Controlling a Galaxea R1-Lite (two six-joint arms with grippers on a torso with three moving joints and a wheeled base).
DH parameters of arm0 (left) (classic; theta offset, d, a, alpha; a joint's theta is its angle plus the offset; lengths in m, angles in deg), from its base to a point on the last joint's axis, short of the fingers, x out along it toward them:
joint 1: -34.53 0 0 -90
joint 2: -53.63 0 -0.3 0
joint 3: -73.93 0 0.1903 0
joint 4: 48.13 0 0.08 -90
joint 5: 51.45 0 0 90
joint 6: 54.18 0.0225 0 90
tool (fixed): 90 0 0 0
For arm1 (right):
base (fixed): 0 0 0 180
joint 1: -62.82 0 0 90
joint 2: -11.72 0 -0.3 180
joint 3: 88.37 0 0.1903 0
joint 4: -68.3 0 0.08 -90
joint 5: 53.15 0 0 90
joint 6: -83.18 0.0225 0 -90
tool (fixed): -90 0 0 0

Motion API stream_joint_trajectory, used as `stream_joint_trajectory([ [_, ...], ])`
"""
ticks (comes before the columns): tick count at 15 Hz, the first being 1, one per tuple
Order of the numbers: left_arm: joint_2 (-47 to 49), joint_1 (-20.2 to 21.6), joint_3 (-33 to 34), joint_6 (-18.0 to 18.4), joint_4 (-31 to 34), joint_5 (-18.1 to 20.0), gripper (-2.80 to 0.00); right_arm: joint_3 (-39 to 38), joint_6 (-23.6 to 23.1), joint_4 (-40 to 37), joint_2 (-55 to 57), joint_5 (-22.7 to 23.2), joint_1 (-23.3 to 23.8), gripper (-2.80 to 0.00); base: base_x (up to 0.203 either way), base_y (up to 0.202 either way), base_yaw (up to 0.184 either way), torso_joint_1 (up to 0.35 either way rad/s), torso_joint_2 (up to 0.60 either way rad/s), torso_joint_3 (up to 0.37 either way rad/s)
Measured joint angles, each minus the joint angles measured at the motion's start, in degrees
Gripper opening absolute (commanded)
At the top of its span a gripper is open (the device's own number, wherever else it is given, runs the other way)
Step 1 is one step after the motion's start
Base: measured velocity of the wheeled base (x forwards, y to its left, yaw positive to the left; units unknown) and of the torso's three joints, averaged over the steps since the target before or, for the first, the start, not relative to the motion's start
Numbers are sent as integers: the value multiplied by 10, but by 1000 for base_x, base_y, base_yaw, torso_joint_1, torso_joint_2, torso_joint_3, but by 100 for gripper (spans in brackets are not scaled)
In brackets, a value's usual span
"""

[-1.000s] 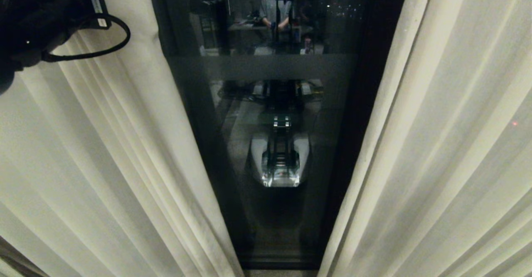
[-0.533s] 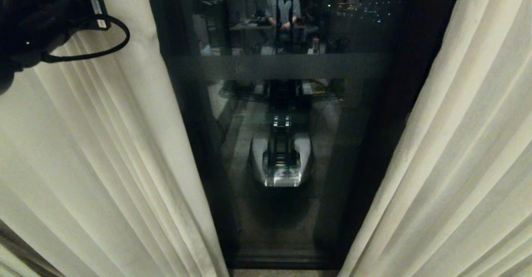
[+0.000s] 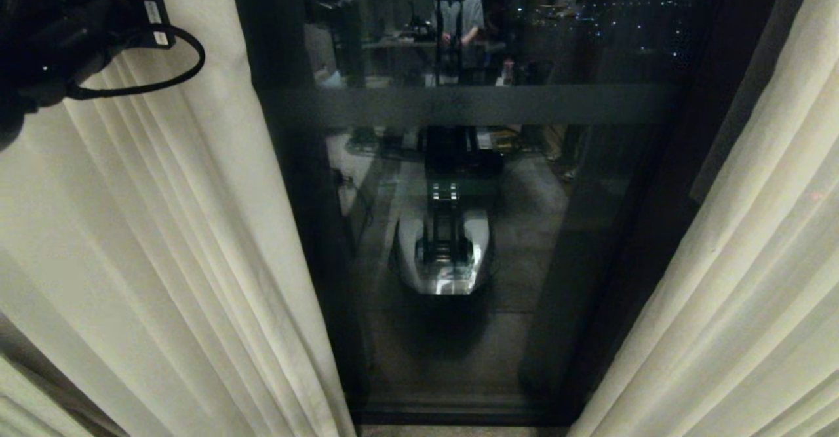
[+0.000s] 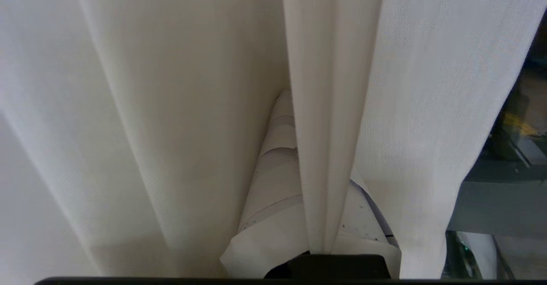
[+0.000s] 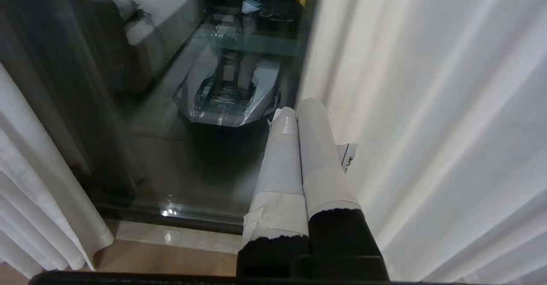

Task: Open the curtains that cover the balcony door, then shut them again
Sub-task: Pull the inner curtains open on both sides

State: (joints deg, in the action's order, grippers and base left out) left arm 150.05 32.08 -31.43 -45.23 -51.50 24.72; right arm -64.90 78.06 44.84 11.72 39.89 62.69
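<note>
Already the curtains (image 3: 164, 240) stand well apart, one cream panel hanging at each side of the head view, and between them the balcony door (image 3: 472, 227) is bared almost across its whole width: dark frame, frosted band running level across the glass, and in the pane a reflection of the robot's base and of a person standing in the room behind. So the opening half of the task looks close to done (a strip of the frame on the right is just beside the right panel's edge, so a little more travel may be wanted there). The closing half is not yet begun, to judge from how the fabric hangs.

The left gripper (image 4: 316, 233) is up at the left panel, its taped fingers (image 4: 273, 182) pinched shut on a pleated fold of the curtain that runs straight down between them. The right gripper (image 5: 299, 148) hangs low beside the right panel, its taped fingers pressed together on nothing, pointing about level toward the glass and the panel's edge.
</note>
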Motion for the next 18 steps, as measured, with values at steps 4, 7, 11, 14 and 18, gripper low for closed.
stream_joint_trajectory([
  [4, 0, 0, 0, 1, 0, 0, -280, 0, 0, 0, 0, 0, 0, -280, 0, 190, 0, 4, 2, 2],
  [7, 0, 0, 1, 1, -1, 0, -280, 0, 0, 0, 0, 0, 0, -280, 0, 191, 0, 4, 1, 4],
  [11, -1, -1, 2, 1, 0, -1, -280, 0, 0, 0, 0, 0, 0, -280, 0, 190, 0, 0, 3, 3],
  [14, -3, -1, 4, 1, -1, -1, -280, 0, 0, 0, 0, 0, 0, -280, 0, 192, 1, 2, 1, 4],
  [18, -8, -1, 13, 1, 0, 0, -280, 0, 0, 0, 0, 0, 0, -280, 0, 84, 1, 3, 1, 4],
])
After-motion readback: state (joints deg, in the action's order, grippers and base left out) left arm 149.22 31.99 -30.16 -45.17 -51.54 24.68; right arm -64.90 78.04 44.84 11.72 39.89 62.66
